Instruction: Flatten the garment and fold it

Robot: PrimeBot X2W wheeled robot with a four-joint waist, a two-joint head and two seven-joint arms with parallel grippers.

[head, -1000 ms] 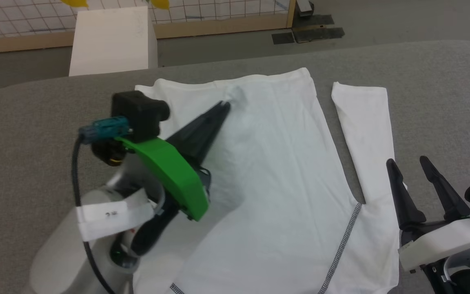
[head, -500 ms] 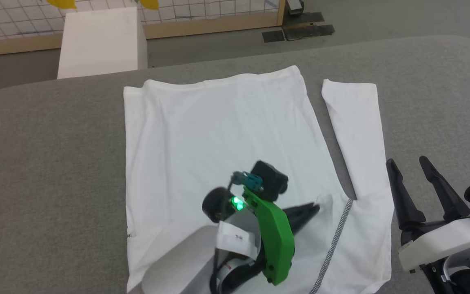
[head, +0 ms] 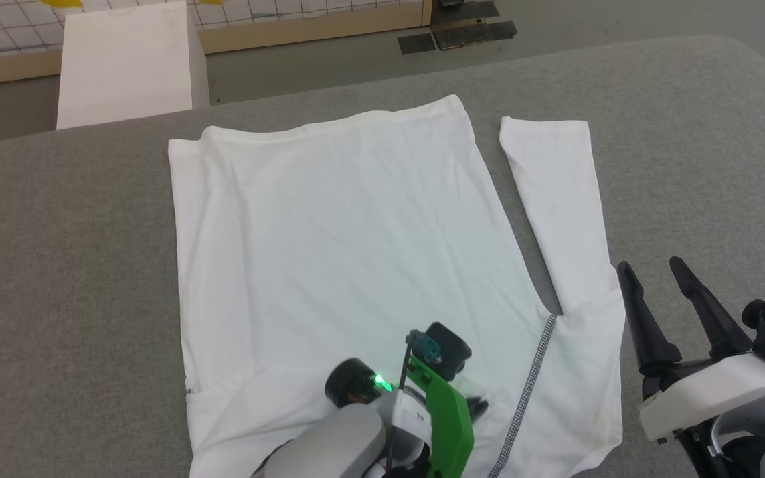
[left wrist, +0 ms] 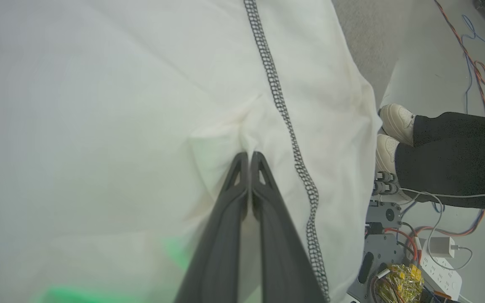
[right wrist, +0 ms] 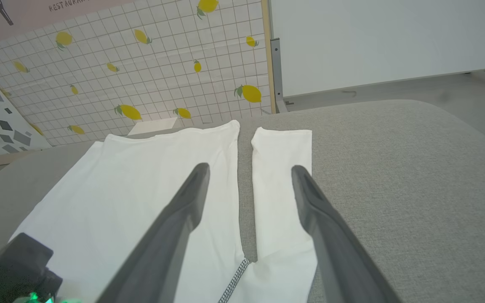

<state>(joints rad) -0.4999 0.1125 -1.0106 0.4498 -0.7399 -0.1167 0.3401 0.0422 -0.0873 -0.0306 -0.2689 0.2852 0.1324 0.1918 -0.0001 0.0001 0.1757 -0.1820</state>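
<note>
The garment (head: 342, 232) lies flat on the grey table (head: 57, 265). Its long axis runs from near to far, with the hem at the far end and the shoulders near the robot. Its right sleeve (head: 555, 192) lies beside the body and points far. The left gripper (left wrist: 249, 156) is fully closed and pinches a small pucker of cloth just left of the grey seam (left wrist: 284, 113). The right gripper (head: 649, 267) stands wide open and empty, just right of the shoulder. The near end of the garment is cut off by the head view's bottom edge and partly hidden by the left arm (head: 329, 445).
</note>
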